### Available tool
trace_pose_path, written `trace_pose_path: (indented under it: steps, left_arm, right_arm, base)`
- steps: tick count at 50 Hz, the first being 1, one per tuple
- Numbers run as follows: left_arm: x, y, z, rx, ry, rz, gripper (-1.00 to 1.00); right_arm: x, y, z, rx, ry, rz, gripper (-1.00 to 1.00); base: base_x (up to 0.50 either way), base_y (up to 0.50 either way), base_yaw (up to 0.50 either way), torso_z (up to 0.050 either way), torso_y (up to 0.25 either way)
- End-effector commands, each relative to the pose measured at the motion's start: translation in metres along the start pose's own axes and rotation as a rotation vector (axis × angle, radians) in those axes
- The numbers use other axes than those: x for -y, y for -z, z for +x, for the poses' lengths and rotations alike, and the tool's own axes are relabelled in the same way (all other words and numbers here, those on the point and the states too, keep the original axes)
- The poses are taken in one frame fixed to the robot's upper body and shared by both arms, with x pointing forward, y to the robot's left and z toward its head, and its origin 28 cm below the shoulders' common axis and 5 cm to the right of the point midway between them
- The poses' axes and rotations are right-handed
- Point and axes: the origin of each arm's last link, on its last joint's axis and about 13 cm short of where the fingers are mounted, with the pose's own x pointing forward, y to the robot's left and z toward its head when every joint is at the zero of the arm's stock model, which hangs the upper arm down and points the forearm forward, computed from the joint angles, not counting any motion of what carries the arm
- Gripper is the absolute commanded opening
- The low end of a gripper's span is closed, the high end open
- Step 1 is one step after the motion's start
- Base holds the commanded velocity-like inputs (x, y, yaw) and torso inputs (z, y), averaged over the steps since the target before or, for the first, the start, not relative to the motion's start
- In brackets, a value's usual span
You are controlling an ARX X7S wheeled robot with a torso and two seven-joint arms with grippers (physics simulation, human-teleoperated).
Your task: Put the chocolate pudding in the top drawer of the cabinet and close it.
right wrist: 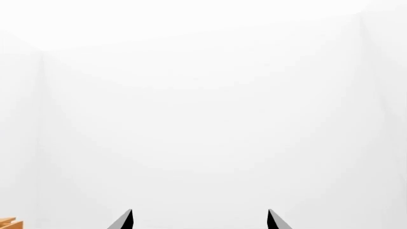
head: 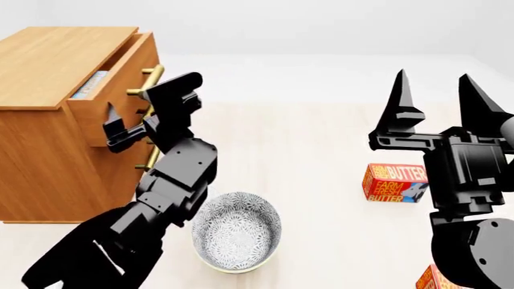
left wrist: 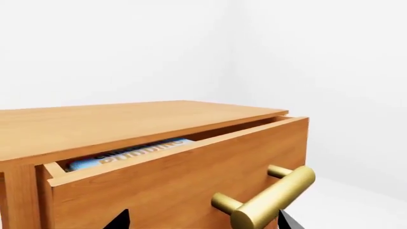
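Pudding's already in: the chocolate pudding (left wrist: 130, 153) lies flat inside the top drawer (left wrist: 190, 176) of the cabinet (head: 48, 66), printed face up, long side running along the drawer front. What's left looks like the closing step. The left gripper (left wrist: 200, 220) sits spread apart around the handle (left wrist: 270, 198); I'd guess it needs a straight push in. The right gripper (head: 434, 96) hangs open, empty.

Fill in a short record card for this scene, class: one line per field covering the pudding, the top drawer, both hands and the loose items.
pudding: chocolate pudding lying inside the top drawer
drawer state: slightly open
cabinet: wooden, brass bar handle
left hand: open, at the drawer front
right hand: open, raised, holding nothing
loose items: patterned bowl, Farm Fresh Butter box
step left: push the drawer shut
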Motion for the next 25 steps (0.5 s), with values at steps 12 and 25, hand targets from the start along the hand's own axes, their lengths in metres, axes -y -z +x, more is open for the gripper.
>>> trace_pose_path:
  steps: [12,25]
  left_arm:
    - [-0.006,0.005,0.018,0.005,-0.071,0.04,1.0]
    - [-0.011,0.005,0.026,0.005,-0.104,0.055,1.0]
  right_arm:
    - [0.001,0.0,0.0,0.0,0.002,-0.002,1.0]
    - [0.0,0.0,0.0,-0.001,0.002,-0.003,1.0]
  base:
    - [0.0,0.0,0.0,0.0,0.0]
    - [0.0,0.0,0.0,0.0,0.001]
